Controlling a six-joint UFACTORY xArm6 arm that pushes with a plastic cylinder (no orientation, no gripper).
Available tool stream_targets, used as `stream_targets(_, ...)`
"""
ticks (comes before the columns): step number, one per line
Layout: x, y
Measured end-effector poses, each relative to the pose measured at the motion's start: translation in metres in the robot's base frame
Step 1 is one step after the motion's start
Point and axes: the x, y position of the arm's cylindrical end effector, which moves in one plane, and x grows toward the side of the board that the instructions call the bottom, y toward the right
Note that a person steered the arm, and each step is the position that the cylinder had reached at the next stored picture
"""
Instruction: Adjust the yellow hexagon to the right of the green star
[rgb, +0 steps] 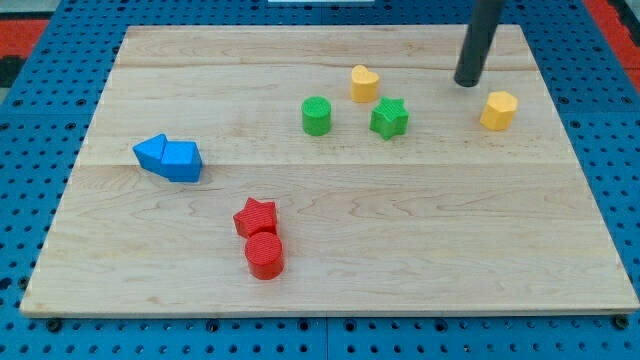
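**Tip stands just up-left of the yellow hexagon, apart from it**

My tip (467, 82) rests on the wooden board (330, 250) near the view's top right. The arm ends in a plain dark rod; it carries no jaws, so there is nothing to release, clench or grasp.

The yellow hexagon (498, 110) lies just below and to the view's right of my tip. A narrow strip of bare wood shows between the two, so they are near but not touching.

The green star (389, 118) sits toward the view's left of the hexagon, at nearly the same height on the board, with a clear gap between them. My tip is above that gap, closer to the hexagon than to the star.

The yellow heart (364, 83) lies just up-left of the green star, apart from it. The green cylinder (316, 116) stands to the view's left of the star, level with it.

Well apart, at the view's left, two blue blocks (168, 157) lie touching each other; their exact shapes are unclear. Toward the view's bottom centre, the red star (256, 217) touches the red cylinder (265, 255) directly below it.
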Motion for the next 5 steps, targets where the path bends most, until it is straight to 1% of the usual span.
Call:
stream_targets(1,0.04,0.028)
stream_targets(2,0.062,0.026)
stream_targets(3,0.067,0.116)
stream_targets(4,0.117,0.095)
stream_targets(5,0.106,0.031)
